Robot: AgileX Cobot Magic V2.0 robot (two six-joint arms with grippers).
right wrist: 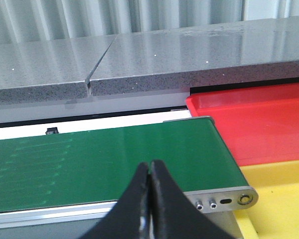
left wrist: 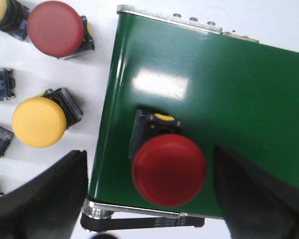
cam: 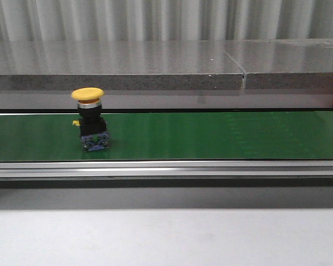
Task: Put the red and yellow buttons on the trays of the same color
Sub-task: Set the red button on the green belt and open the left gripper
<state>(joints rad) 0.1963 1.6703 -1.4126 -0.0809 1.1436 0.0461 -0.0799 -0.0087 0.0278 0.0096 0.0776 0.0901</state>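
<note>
Ahead, a yellow button (cam: 88, 117) stands upright on the green belt (cam: 211, 136), toward its left. Under the left wrist, the left gripper (left wrist: 149, 191) hangs wide open around a red button (left wrist: 168, 168) at the belt's end. Rightward, the right gripper (right wrist: 148, 199) is closed, empty, near the red tray (right wrist: 259, 124) and yellow tray (right wrist: 284, 199).

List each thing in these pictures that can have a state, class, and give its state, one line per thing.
Left tool: open, fingers either side of the red button.
Right tool: shut, empty, over the belt's end.
Red button: upright on the green belt, not gripped.
Yellow button: upright on the green belt.
Red tray: nothing seen in it.
Yellow tray: nothing seen in it.
Spare buttons: lying off the belt, on the white surface.
</note>
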